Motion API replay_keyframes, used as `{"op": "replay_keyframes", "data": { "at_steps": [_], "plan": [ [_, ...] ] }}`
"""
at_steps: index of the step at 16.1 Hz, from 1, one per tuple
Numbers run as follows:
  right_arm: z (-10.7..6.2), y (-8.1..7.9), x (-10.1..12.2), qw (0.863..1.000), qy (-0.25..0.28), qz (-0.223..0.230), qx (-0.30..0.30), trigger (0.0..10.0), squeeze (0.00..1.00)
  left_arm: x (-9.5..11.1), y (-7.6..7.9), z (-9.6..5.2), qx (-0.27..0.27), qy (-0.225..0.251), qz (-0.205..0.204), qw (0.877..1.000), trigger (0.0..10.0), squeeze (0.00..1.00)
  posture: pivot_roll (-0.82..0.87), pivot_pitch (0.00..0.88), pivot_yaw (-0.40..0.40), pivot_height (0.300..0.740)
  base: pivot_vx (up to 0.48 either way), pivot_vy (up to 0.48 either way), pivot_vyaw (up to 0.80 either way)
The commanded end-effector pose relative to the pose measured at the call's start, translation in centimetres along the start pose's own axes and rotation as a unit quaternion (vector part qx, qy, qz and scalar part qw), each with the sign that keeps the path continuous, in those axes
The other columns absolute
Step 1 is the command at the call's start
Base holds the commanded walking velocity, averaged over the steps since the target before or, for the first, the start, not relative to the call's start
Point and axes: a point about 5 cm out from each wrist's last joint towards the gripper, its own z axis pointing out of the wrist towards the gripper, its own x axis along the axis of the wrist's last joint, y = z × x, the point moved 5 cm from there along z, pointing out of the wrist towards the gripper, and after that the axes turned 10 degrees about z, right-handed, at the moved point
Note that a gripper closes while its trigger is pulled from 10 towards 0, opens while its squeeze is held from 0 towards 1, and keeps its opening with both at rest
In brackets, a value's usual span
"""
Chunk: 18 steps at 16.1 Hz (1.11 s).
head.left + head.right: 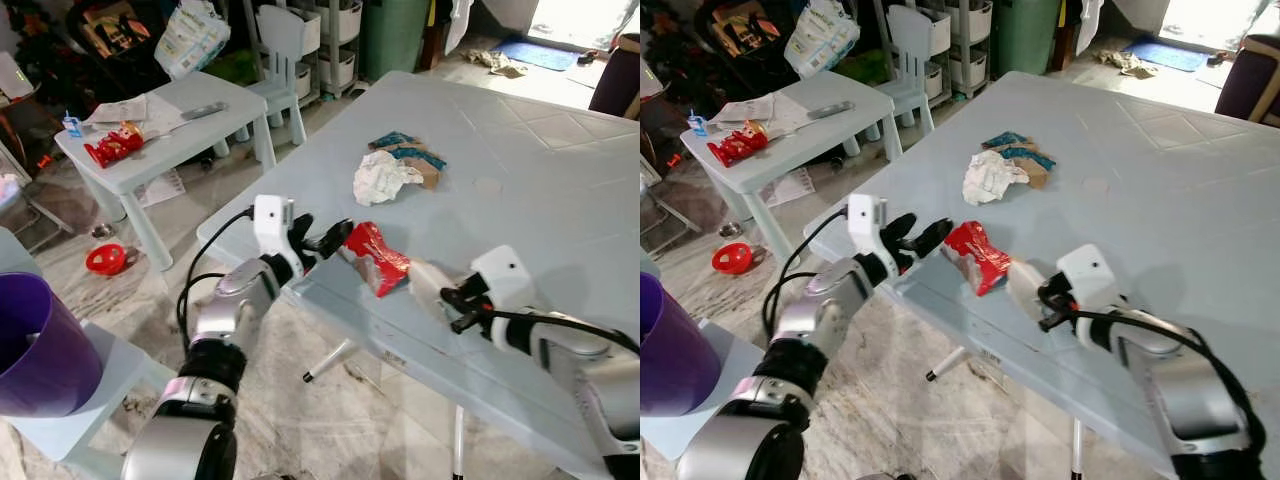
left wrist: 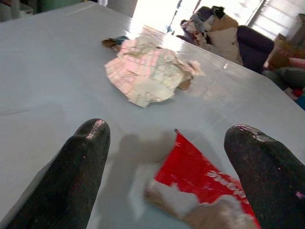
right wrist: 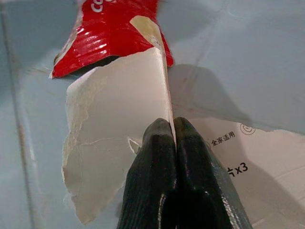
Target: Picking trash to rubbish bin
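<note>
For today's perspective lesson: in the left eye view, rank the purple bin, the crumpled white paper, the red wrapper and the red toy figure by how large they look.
1. purple bin, though nearest and cut off by the frame
2. crumpled white paper and red wrapper, too alike to separate
3. red toy figure, farther off, so its true size is unsure

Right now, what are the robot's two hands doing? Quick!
Left gripper: open, fingers just short of the red wrapper.
Right gripper: shut on the torn white paper.
</note>
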Motion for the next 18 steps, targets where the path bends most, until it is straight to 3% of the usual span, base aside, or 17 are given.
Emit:
{"op": "replay_keyframes", "data": {
  "at_steps": [1, 6, 9, 10, 11, 12, 13, 14, 18],
  "plan": [
    [0.4, -0.5, -0.3, 1.0, -0.012, 0.003, 0.003, 0.0, 0.0, -0.1, 0.1, 0.3, -0.004, -0.001, -0.002, 1.0, 10.0, 0.0, -0.13, 0.069, 0.061, 0.74, 0.0, 0.0, 0.0],
    [1.8, 0.3, 1.5, 0.999, 0.021, 0.004, -0.03, 0.0, 0.0, -2.4, 2.6, 0.6, -0.07, -0.03, -0.038, 0.996, 10.0, 0.0, -0.13, 0.069, 0.061, 0.74, 0.0, 0.0, 0.0],
    [2.1, -1.0, 1.8, 1.0, 0.03, 0.005, 0.001, 0.0, 0.0, -3.0, 4.1, 0.9, -0.097, -0.036, -0.058, 0.993, 10.0, 0.0, -0.13, 0.071, 0.06, 0.74, 0.0, 0.0, 0.0],
    [2.1, -1.5, 2.0, 0.999, 0.036, 0.006, 0.013, 0.0, 0.0, -3.2, 4.4, 1.0, -0.101, -0.036, -0.066, 0.992, 9.5, 0.0, -0.13, 0.072, 0.06, 0.74, 0.0, 0.0, 0.0],
    [2.2, -2.3, 2.3, 0.998, 0.044, 0.02, 0.035, 0.0, 0.0, -3.6, 4.5, 1.1, -0.091, -0.041, -0.079, 0.992, 4.0, 0.0, -0.13, 0.071, 0.06, 0.74, 0.0, 0.0, 0.0],
    [2.1, -2.5, 2.4, 0.998, 0.046, 0.023, 0.04, 0.0, 0.0, -3.6, 4.6, 1.1, -0.09, -0.042, -0.084, 0.992, 1.8, 0.0, -0.13, 0.071, 0.06, 0.74, 0.0, 0.0, 0.0],
    [2.0, -3.0, 2.5, 0.997, 0.047, 0.022, 0.054, 0.0, 0.0, -3.8, 4.8, 1.1, -0.093, -0.045, -0.083, 0.991, 4.4, 0.0, -0.13, 0.071, 0.06, 0.74, 0.0, 0.0, 0.0],
    [1.9, -3.8, 2.4, 0.996, 0.046, 0.026, 0.077, 0.0, 0.0, -3.9, 4.9, 1.1, -0.087, -0.048, -0.086, 0.991, 10.0, 0.0, -0.13, 0.067, 0.059, 0.74, 0.0, 0.0, 0.0],
    [1.4, -5.7, 2.2, 0.988, 0.045, 0.042, 0.139, 0.0, 0.0, -3.8, 4.0, 1.2, -0.053, -0.048, -0.08, 0.994, 10.0, 0.0, -0.12, 0.058, 0.059, 0.74, 0.0, 0.0, 0.0]
  ]
}}
